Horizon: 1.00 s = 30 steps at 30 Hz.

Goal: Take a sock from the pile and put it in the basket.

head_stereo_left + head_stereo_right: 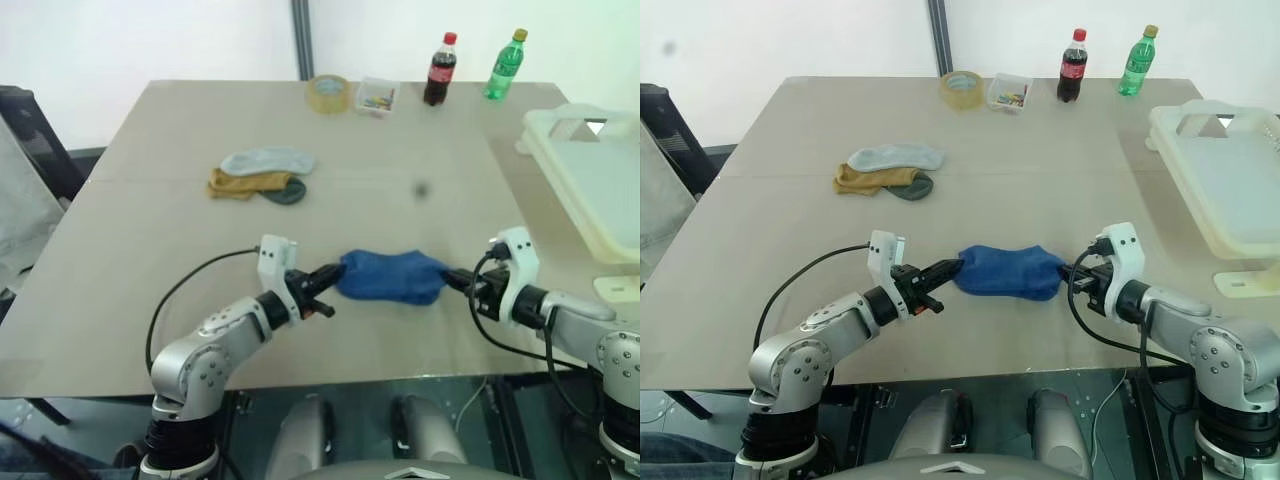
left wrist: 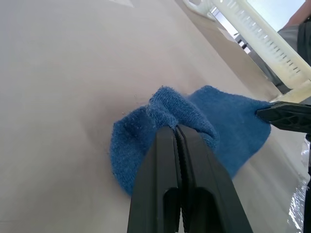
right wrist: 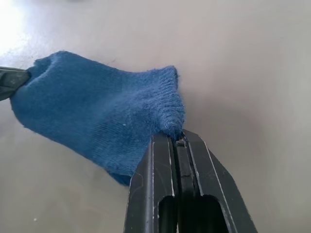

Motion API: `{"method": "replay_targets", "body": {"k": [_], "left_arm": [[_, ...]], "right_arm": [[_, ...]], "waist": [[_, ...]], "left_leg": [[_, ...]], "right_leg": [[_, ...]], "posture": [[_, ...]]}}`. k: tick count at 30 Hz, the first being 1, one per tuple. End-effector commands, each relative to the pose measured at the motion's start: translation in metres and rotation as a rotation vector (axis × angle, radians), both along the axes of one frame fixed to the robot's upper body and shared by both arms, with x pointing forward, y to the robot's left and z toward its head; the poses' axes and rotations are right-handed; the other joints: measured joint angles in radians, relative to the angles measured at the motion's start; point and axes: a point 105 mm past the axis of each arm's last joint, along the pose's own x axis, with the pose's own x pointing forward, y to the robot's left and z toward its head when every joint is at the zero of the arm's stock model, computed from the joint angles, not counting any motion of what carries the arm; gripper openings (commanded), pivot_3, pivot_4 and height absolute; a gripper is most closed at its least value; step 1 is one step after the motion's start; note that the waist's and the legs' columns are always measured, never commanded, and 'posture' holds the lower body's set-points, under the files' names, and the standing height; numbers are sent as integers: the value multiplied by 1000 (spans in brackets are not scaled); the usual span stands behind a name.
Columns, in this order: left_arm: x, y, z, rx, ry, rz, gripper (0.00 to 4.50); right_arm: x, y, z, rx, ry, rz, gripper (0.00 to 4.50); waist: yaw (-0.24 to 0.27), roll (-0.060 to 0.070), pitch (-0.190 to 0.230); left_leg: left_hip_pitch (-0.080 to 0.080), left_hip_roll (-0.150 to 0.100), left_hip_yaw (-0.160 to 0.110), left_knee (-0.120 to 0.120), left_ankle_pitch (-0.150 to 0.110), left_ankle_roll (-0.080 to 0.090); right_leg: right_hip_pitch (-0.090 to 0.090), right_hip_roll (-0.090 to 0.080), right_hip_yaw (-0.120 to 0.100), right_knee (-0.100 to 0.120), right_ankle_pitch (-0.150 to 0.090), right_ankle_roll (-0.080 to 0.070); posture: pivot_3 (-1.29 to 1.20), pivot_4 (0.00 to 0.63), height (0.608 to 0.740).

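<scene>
1. The left gripper [image 1: 332, 279] is reaching in from the left, almost level, and its fingers are pressing together on one end of the blue sock [image 1: 392, 277].
2. The right gripper [image 1: 452, 279] is coming from the right, tilting a little down, and its fingers are pinching shut on the other end of the same sock.
3. The sock is lying between both grippers, on the near part of the table [image 1: 140, 250].
4. The pile [image 1: 260, 174] is lying well apart, further back on the left.
5. The basket [image 1: 590, 185] is sitting at the table's right edge, beyond the right arm.
6. Bare table is lying between the sock and the basket.
</scene>
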Motion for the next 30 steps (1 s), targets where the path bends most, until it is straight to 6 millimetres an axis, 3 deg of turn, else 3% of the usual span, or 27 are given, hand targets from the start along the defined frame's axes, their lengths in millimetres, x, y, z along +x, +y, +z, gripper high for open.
{"method": "replay_targets", "body": {"k": [1,9,13,14,18,21,24,28,30], "left_arm": [[0,0,5,11,-36,2,74],[7,6,-14,82,-8,34,74],[7,4,-19,111,-13,21,0],[8,3,-20,114,-15,17,0],[9,3,-21,124,-20,13,0],[8,2,-21,129,-22,2,0],[8,1,-22,132,-22,-5,0],[6,-2,-23,133,-15,-22,0],[5,-3,-23,133,-14,-24,0]], "right_arm": [[-1,3,5,4,-32,12,0],[-3,3,-2,-16,-14,25,0],[-6,0,-5,-35,-3,32,1351],[-7,-1,-5,-36,-4,33,1962],[-6,-7,-2,-62,-27,25,3556],[5,-7,15,-74,-141,16,3556],[11,8,31,-76,-280,75,3556],[17,42,15,-193,-386,213,3556],[21,50,7,-190,-404,215,3556]], "waist": [[0,0,0],[0,0,0],[2,0,0],[1,0,0],[1,0,0],[1,0,0],[0,0,0],[-1,0,0],[1,0,0]], "left_leg": [[0,0,0,0,0,0],[0,0,0,0,0,0],[0,0,0,0,0,0],[0,0,0,0,0,0],[-1,0,0,0,0,0],[-1,0,0,0,0,0],[-1,0,0,0,0,0],[-1,0,0,-1,0,0],[-1,0,1,-1,0,0]], "right_leg": [[0,0,0,0,0,0],[0,0,0,0,0,0],[0,0,0,0,0,0],[0,-1,0,-1,0,0],[-1,-1,0,-1,0,0],[-1,-1,0,0,0,0],[-1,-1,0,0,0,0],[-1,-1,0,-1,0,0],[-1,-1,0,-1,0,0]], "posture": [[0,150,740],[0,150,740],[0,150,740],[0,150,740],[0,150,740],[0,150,740],[0,150,740],[0,150,740],[0,150,740]]}}
